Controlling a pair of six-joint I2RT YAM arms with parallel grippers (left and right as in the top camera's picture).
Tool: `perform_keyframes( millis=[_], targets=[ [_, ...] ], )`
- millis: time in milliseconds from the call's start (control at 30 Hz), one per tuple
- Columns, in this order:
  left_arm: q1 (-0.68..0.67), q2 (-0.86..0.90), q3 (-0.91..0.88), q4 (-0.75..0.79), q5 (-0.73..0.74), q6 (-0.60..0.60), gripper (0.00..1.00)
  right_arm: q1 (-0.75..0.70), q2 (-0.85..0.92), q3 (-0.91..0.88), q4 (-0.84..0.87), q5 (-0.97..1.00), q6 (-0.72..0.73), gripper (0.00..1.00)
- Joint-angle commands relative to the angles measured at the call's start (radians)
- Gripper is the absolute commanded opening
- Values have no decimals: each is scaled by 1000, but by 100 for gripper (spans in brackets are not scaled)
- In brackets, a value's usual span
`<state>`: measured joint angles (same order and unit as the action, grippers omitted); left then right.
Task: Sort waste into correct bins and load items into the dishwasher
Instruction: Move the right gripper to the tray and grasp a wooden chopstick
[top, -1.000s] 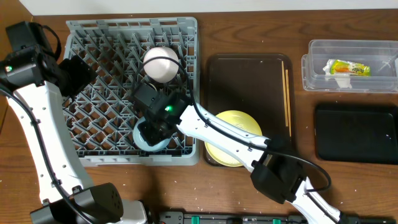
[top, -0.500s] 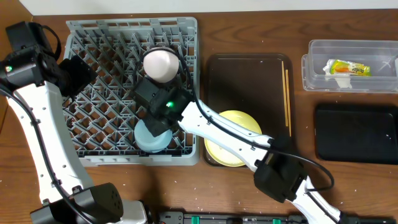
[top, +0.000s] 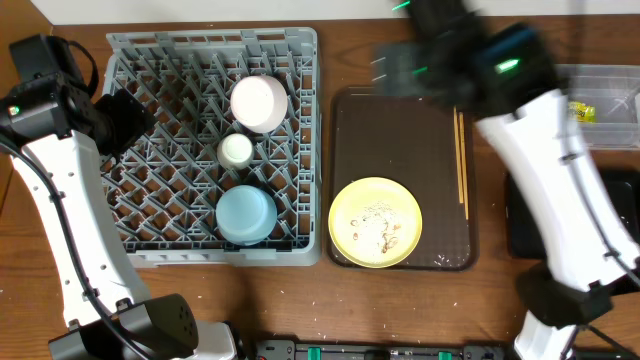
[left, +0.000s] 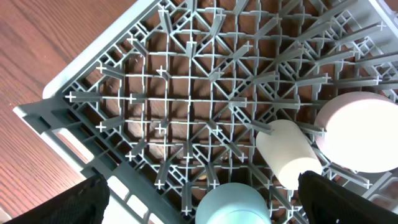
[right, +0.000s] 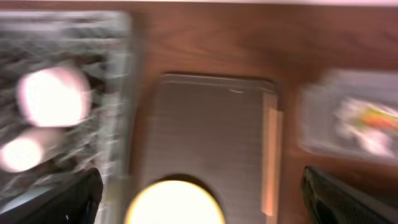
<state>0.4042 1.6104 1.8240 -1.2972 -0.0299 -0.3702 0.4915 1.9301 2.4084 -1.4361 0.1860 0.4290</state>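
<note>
The grey dishwasher rack (top: 160, 60) holds a white bowl (top: 258, 103), a small white cup (top: 236, 150) and a light blue bowl (top: 246, 214), all upside down. My left gripper (top: 128, 112) hangs open over the rack's left part; its wrist view shows the blue bowl (left: 233, 204), the cup (left: 287, 154) and the white bowl (left: 360, 132) below. My right gripper (top: 415, 62), blurred and open, is high over the brown tray's far end. The yellow plate (top: 375, 222) carries crumbs (top: 382, 230). Chopsticks (top: 461, 165) lie on the tray. The snack packet (top: 585, 112) lies in the clear tub (top: 600, 75).
The brown serving tray (top: 400, 130) sits between the rack and the bins. The black bin (top: 518, 215) is mostly hidden behind my right arm. In the blurred right wrist view the plate (right: 171, 202), chopsticks (right: 268, 162) and tub (right: 348, 121) appear below.
My right gripper opened, left the light blue bowl upside down in the rack and swung up and right over the tray's far end. The cup now shows. The left arm has not moved.
</note>
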Motion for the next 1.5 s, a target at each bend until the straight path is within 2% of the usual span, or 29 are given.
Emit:
perform_keyframes(
  millis=[0,133,267,467,600,667,733,900,1000,1067,1333,1467],
  targets=[
    [3,3,8,0,-8,-9,98,-112,11,-6,-90,-19,11,99],
    [3,3,8,0,-8,-9,98,-214,15,-34,-182,-33,11,99],
    [3,3,8,0,-8,-9,98,-264,15,-37,-218,-139,4,99],
    [3,3,8,0,-8,-9,98,-227,16,-60,-262,-454,-321,99],
    [3,3,8,0,-8,-9,98,-133,20,-175,-252,-466,-385,98],
    [3,3,8,0,-8,-9,98,-84,20,-257,-213,-425,-371,81],
    [3,3,8,0,-8,-9,98,-40,20,-349,-160,-351,-318,79],
    [3,3,8,0,-8,-9,98,11,20,-552,20,-228,-155,85],
    [3,3,8,0,-8,-9,98,-3,20,-611,115,-171,-68,77],
    [3,3,8,0,-8,-9,98,-25,20,-616,149,-171,-60,71],
    [3,3,8,0,-8,-9,98,-90,21,-671,307,-16,-59,58],
    [3,3,8,0,-8,-9,98,-117,25,-780,417,-14,-45,41]
  ],
)
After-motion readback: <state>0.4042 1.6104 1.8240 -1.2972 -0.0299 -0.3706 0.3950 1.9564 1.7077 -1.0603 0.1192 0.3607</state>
